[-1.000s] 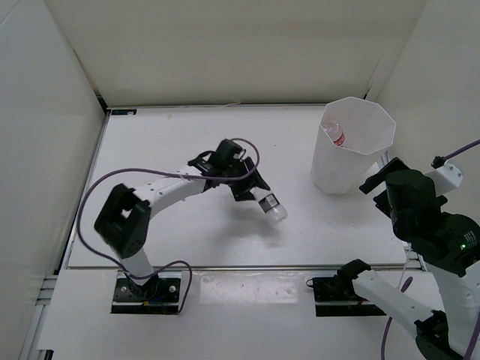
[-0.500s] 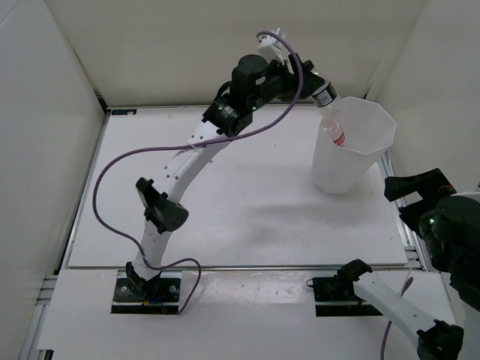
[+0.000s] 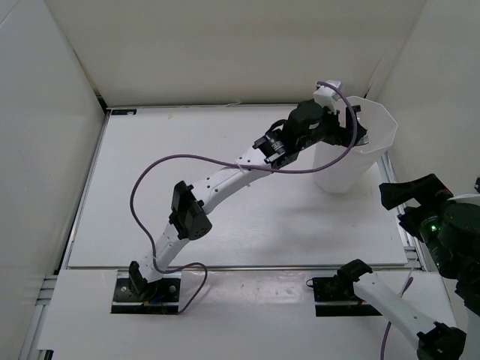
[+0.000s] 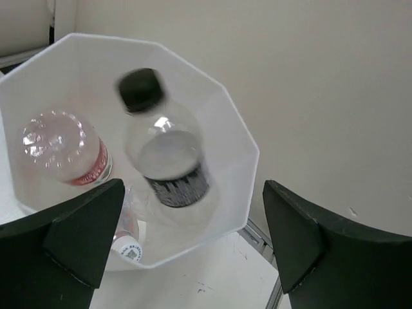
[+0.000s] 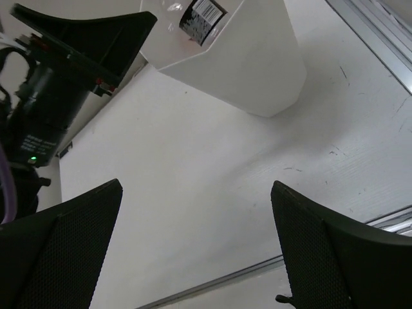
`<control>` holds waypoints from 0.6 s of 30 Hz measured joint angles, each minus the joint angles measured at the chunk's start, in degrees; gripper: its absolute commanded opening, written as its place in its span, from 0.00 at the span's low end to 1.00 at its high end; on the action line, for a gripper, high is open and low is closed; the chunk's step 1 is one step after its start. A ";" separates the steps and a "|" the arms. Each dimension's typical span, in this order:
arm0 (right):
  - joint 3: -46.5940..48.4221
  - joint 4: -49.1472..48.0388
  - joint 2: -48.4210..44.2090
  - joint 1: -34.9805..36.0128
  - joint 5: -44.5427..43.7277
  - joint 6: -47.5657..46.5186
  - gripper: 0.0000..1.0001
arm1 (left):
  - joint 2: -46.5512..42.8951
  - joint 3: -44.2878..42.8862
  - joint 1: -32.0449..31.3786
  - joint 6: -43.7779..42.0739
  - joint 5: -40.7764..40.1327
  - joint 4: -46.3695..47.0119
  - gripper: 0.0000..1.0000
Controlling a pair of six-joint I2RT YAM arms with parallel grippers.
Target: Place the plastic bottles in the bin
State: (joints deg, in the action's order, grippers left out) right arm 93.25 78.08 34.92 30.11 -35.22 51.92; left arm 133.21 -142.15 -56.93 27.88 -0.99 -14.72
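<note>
Left gripper (image 3: 354,133) is over the bin (image 3: 352,171) at the upper right of the top view. The left arm (image 3: 225,180) stretches diagonally across the table (image 3: 135,187).

Left wrist view:
- The fingers (image 4: 77,238) are spread wide at the lower corners, with nothing pinched.
- The black-cap bottle (image 4: 161,145) is centre frame inside the outline of the bin mouth. Its cap is toward the top and its dark barcode label toward the bottom. It is slightly blurred and clear of both fingers. Can't tell if it touches the bin wall.
- The red-label bottle (image 4: 64,149) is inside the bin at the left of frame, base toward the camera.
- The white-cap bottle (image 4: 127,244) lies low in the bin at lower left. Only the cap end shows beside the left finger.

Right gripper (image 5: 196,244) has its fingers spread wide at the lower corners of its wrist view. It holds nothing and has bare table below it. The same view shows the bin in the upper middle, with the black-cap bottle's barcode label (image 5: 203,13) at the top edge. One black finger of the left gripper is in the upper left.

In the top view the right arm (image 3: 442,232) is at lower right, apart from the bin.
</note>
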 measured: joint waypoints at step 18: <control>-4.15 -2.91 9.97 -0.04 0.48 -9.22 1.00 | -68.70 63.19 -4.13 -11.98 -31.04 -1.95 0.99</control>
State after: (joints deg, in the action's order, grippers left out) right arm 89.10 75.18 44.88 30.06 -34.74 42.70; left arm 64.51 -78.96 -61.06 15.90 -32.03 -16.67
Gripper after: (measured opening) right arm 0.998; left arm 0.994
